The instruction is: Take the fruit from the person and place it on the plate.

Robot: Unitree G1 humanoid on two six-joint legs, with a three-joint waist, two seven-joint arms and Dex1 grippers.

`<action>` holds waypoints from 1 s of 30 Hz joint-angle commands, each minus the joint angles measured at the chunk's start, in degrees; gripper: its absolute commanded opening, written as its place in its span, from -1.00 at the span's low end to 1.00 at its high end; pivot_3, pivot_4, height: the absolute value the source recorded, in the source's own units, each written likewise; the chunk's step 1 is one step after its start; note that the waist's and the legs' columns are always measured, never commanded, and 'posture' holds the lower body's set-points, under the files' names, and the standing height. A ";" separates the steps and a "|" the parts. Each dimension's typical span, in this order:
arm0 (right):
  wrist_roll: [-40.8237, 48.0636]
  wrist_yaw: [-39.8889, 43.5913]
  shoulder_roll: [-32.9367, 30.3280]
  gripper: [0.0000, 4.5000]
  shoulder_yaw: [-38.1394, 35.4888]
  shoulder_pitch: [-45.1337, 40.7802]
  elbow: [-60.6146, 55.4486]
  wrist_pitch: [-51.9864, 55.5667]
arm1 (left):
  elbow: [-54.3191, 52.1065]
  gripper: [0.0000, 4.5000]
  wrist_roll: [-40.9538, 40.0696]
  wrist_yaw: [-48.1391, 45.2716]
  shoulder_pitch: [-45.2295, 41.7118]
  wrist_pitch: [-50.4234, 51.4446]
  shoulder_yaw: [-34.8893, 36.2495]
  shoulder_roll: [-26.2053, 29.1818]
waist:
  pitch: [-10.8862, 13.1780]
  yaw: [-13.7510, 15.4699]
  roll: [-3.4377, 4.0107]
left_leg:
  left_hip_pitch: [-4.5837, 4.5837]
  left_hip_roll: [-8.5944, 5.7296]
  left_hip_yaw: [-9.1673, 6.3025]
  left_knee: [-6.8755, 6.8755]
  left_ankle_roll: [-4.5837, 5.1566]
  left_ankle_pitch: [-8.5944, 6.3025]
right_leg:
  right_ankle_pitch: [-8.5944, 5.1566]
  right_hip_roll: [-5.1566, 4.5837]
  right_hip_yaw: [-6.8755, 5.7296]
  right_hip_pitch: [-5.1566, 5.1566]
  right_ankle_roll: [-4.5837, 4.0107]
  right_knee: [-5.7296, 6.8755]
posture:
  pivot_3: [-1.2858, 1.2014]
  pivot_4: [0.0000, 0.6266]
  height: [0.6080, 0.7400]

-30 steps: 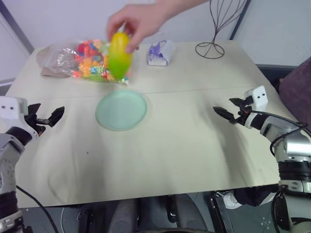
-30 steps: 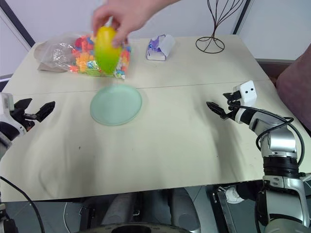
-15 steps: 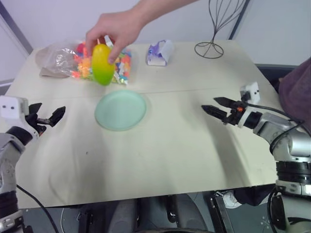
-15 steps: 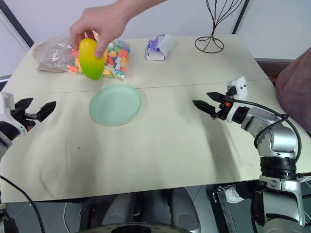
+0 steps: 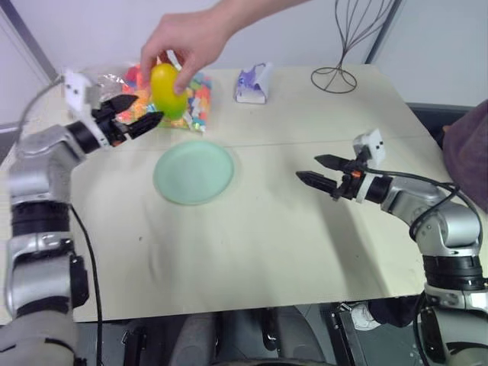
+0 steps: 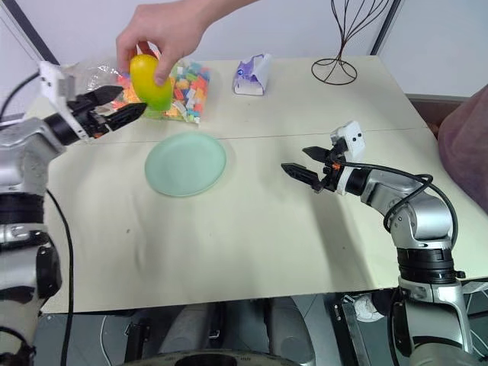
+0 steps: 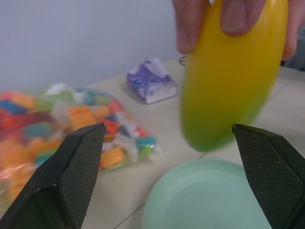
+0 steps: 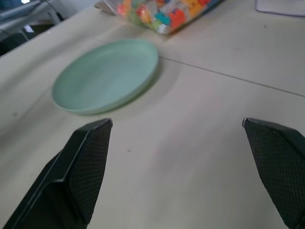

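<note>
The left gripper [image 5: 139, 110] stands with its jaws spread wide, holding nothing, its fingertips just beside the fruit [image 5: 168, 91] but apart from it. The person's hand [image 5: 187, 40] holds the fruit by its yellow upper end, in the air above the far left part of the table [image 5: 259, 229], over the bag of toy blocks [image 6: 183, 88]. The right gripper [image 6: 303, 162] is likewise wide open and empty, hanging over bare tabletop to the right of the plate [image 5: 194, 173], well apart from it.

The plate lies flat and bare near the middle of the table's left half, with open table all round it; the broad near half of the table is bare up to the front edge. At the far edge stand a small purple-and-white packet [image 5: 253, 82] and a black wire stand [image 5: 339, 72].

The left wrist view has the fruit's green lower end hanging between the two fingers [image 7: 71, 171], above the plate's rim, with the person's fingertips pressed on the yellow part. The right wrist view takes in the plate from the side, its raised rim plain, and a seam line across the table behind it
</note>
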 commanded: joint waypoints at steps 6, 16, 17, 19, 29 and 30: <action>0.83 -2.77 0.18 1.00 -3.20 3.45 -5.33 -0.68 | 6.25 0.98 2.45 -3.43 -4.55 -5.22 -1.34 -1.79 | 0.00 -0.73 0.00 | -0.03 0.02 -0.02 -0.01 0.03 -0.02 | 0.00 0.00 0.02 -0.05 0.01 0.04 | 0.03 -0.52 1.00; 0.50 -4.41 0.93 1.00 -3.91 4.32 -5.65 -1.19 | 10.90 0.61 3.22 -3.48 -8.73 -8.04 -1.11 -5.11 | 0.01 -0.70 -0.01 | -0.03 -0.02 -0.05 0.02 0.03 -0.02 | -0.01 -0.03 0.01 -0.03 0.03 0.05 | 0.03 -0.52 1.00; 0.44 -4.49 0.93 1.00 -3.97 4.36 -5.53 -1.30 | 10.95 0.38 3.25 -3.54 -8.80 -8.07 -1.07 -5.16 | 0.01 -0.74 -0.01 | -0.03 -0.01 -0.05 0.02 0.03 -0.02 | -0.01 -0.02 0.01 -0.04 0.03 0.05 | 0.03 -0.52 1.00; 0.44 -4.65 0.93 1.00 -4.05 4.48 -5.52 -1.41 | 10.93 0.09 3.32 -3.53 -8.84 -8.04 -1.01 -5.11 | 0.01 -0.74 -0.01 | -0.03 0.01 -0.05 0.01 0.03 -0.02 | -0.01 0.01 0.01 -0.04 0.03 0.06 | 0.03 -0.52 1.00; 0.23 -4.97 1.27 1.00 -3.50 4.29 -4.95 -1.93 | 7.56 0.09 9.75 -4.84 -5.34 -7.11 -7.03 -3.10 | 0.01 -0.68 -0.01 | -0.03 0.00 -0.05 0.01 0.03 -0.02 | 0.00 0.00 0.01 -0.04 0.03 0.06 | 0.03 -0.52 1.00; 0.17 -5.04 1.40 1.00 -3.35 4.23 -4.87 -2.01 | 6.80 0.09 10.89 -6.14 -4.20 -7.00 -8.60 -2.63 | 0.01 -0.70 -0.01 | -0.02 0.00 -0.05 0.01 0.03 -0.02 | -0.01 0.00 0.02 -0.04 0.03 0.06 | 0.03 -0.52 1.00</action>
